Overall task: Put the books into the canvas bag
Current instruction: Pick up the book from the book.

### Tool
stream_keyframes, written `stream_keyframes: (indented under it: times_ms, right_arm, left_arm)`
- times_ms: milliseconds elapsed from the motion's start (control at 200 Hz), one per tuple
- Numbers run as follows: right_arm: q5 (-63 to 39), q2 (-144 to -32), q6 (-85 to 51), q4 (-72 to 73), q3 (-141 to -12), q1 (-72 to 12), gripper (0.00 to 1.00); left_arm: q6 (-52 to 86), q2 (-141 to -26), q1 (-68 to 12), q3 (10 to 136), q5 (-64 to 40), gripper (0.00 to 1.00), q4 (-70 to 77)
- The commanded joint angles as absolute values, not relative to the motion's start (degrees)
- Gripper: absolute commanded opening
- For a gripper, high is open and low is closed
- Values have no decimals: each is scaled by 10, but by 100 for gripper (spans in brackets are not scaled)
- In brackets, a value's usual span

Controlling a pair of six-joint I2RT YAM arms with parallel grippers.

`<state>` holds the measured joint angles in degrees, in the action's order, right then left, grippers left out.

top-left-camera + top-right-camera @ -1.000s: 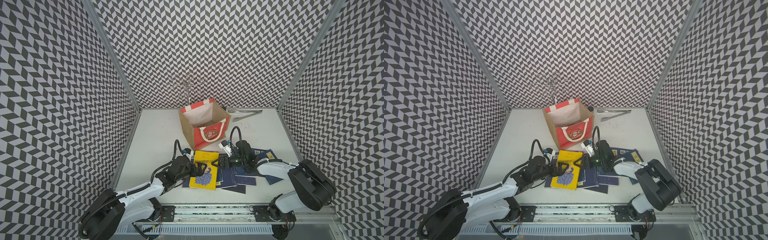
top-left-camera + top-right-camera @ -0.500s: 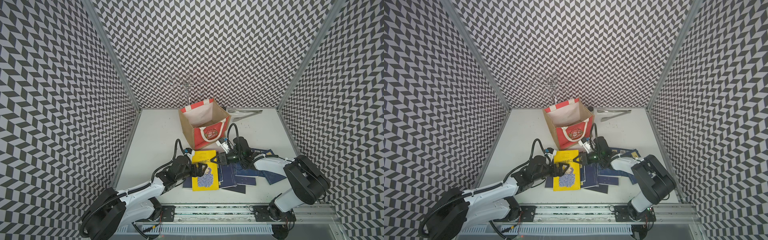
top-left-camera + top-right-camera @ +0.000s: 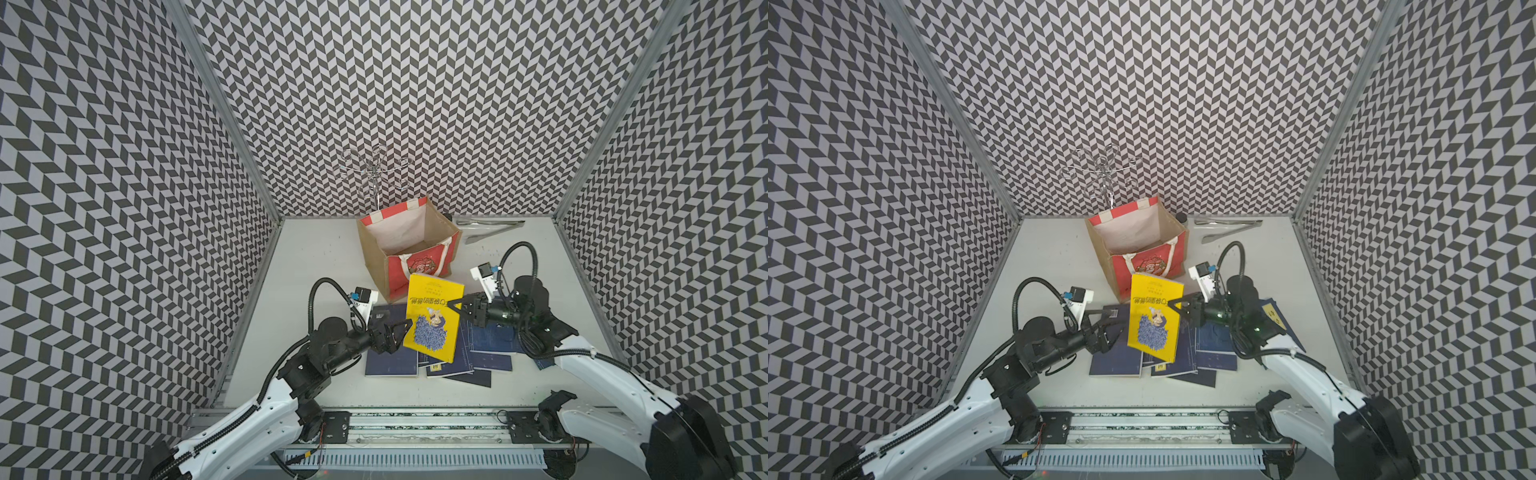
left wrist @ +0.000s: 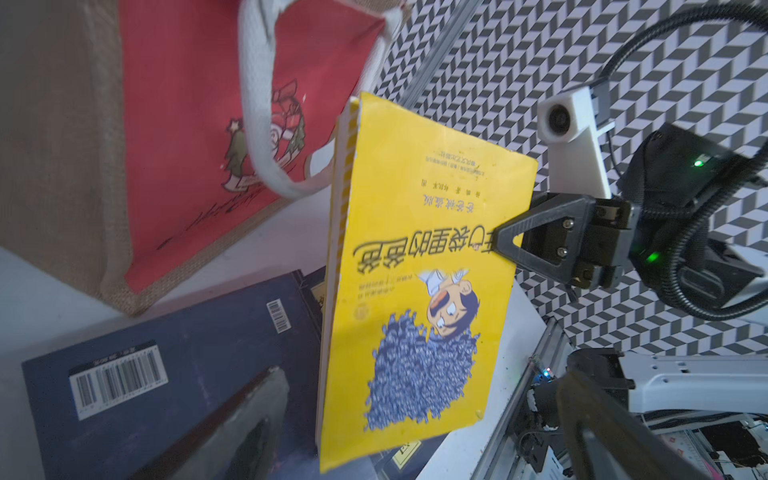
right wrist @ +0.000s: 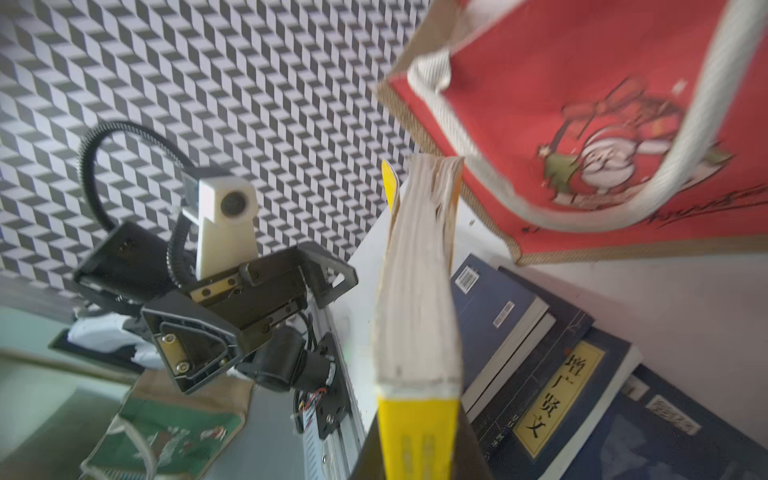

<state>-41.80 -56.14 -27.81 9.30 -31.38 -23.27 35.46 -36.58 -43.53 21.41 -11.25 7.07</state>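
Clenches the right gripper on the yellow book, pinching the spine edge about midway along its length. Holds it clear of the table and tilted, at the centre of the frame in both top views, just below the canvas bag and above the navy books that lie scattered flat. Has the left gripper spread wide, grasping nothing, just beside the open page edge; cannot tell whether a fingertip brushes it.

Looks like a thick paperback: fairly light, limp rather than stiff, with a glossy cover likely to slide between hard jaws. Shows, in the right wrist view, the pages bowing slightly and a cover corner curling away. Taken by the spine, could fan out or droop. Better steadied from the open page side with the free gripper. Probably needs turning edge-down to slip through the bag's mouth. Worth minding the white rope handle draped over the red front panel, a likely snag. Worth minding too the soft jute sides, apt to buckle or shift under a nudge.
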Motion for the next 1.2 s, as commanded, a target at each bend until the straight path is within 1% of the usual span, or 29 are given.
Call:
stream_keyframes:
  times_ms: [0,155,280,416,551,696,826,921,1027,1192]
  right_arm:
    - [-373,-484,-341,160,-314,-212,0]
    - [-285,-391,-408,206,-314,-197,0]
    - [-237,-355,-454,264,-319,-192,0]
    - [-191,-347,-507,342,-301,-192,0]
    - [-198,-366,-555,424,-289,-193,0]
    - [-238,-391,-581,474,-290,-194,0]
    - [-229,-395,-627,581,-247,-196,0]
    - [-228,-400,-633,597,-244,-199,0]
    - [-229,-408,-646,651,-234,-205,0]
    - [-223,-420,-636,664,-241,-216,0]
  left_arm:
    - [352,-355,-438,205,-138,100,107]
    - [371,-388,-441,204,-156,100,184]
    - [394,-443,-452,216,-163,100,269]
    - [429,-513,-460,249,-178,100,367]
    - [466,-577,-462,291,-202,99,431]
    - [497,-615,-462,329,-206,99,469]
    - [510,-642,-462,365,-212,100,477]
    - [512,-655,-462,379,-209,99,476]
    - [514,-666,-462,387,-203,99,468]
    - [524,-688,-462,393,-208,99,480]
